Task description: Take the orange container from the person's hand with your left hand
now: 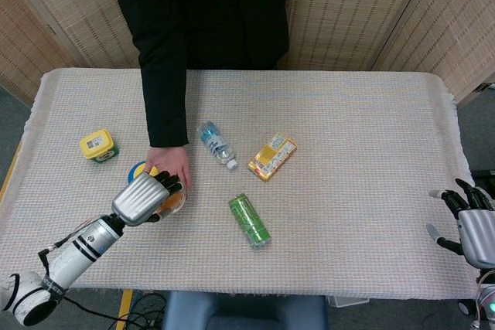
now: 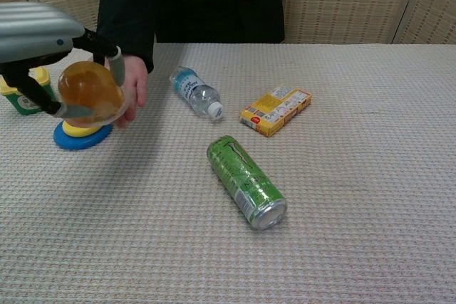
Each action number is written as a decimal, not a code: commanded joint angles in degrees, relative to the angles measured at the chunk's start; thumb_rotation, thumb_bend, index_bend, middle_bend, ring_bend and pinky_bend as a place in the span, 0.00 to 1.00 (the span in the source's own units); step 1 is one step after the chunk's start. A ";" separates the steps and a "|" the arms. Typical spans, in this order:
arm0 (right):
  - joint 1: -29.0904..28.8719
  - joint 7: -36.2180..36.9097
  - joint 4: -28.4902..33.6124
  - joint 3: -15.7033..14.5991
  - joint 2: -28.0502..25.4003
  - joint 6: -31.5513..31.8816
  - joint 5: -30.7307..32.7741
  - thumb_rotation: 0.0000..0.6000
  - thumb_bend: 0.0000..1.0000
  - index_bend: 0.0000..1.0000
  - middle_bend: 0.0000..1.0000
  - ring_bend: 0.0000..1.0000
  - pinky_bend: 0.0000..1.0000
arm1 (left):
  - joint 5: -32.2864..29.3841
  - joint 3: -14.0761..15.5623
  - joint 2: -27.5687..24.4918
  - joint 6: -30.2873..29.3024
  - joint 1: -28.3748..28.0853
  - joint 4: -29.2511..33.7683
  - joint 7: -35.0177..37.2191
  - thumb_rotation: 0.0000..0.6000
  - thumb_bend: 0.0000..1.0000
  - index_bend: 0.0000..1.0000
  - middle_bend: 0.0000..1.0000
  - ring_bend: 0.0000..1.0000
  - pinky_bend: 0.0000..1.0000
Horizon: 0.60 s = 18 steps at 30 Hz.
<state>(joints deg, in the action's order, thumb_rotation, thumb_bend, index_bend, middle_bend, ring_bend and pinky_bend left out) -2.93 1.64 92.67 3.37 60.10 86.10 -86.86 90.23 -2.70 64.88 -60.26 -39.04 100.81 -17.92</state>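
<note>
At left of the chest view, our left hand (image 2: 35,37) wraps the orange container (image 2: 87,89), person's hand (image 2: 134,83) right behind; green can (image 2: 246,181) and bottle (image 2: 196,92) nearby. Our right hand (image 1: 472,222) rests, fingers spread.

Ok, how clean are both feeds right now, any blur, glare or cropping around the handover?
Head view: sharp, evenly lit, left hand covers most of the orange container. Chest view: container crisp with a soft highlight, left hand cropped at the left edge; can's shadow faint.
</note>
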 commanded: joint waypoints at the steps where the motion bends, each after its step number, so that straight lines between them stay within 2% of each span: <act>1: -0.11 0.07 -0.05 0.04 0.04 -0.04 -0.15 1.00 0.24 0.29 0.33 0.14 0.16 | 2.10 1.81 -1.23 -1.89 1.85 0.99 0.12 1.00 0.46 0.63 0.62 0.65 0.86; 7: -0.30 0.50 -0.50 0.00 0.33 -0.49 -0.05 1.00 0.24 0.29 0.33 0.14 0.16 | 3.12 4.39 -1.05 -2.82 4.42 -0.39 -0.77 1.00 0.46 0.63 0.62 0.65 0.86; 12: -0.48 0.74 -0.90 0.01 0.59 -0.89 0.12 1.00 0.24 0.29 0.33 0.14 0.16 | 2.50 6.11 2.18 -1.04 5.53 -4.49 -2.08 1.00 0.46 0.63 0.62 0.65 0.85; 18: -0.70 0.61 -0.79 0.12 0.45 -0.80 -0.20 1.00 0.24 0.29 0.33 0.14 0.16 | 1.79 6.50 6.26 0.60 5.76 -9.40 -1.35 1.00 0.46 0.63 0.62 0.64 0.85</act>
<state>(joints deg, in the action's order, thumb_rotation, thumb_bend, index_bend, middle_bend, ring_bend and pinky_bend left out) -3.63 2.25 91.87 3.48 60.57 85.29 -87.07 92.31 3.61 70.18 -60.17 -33.44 92.52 -19.65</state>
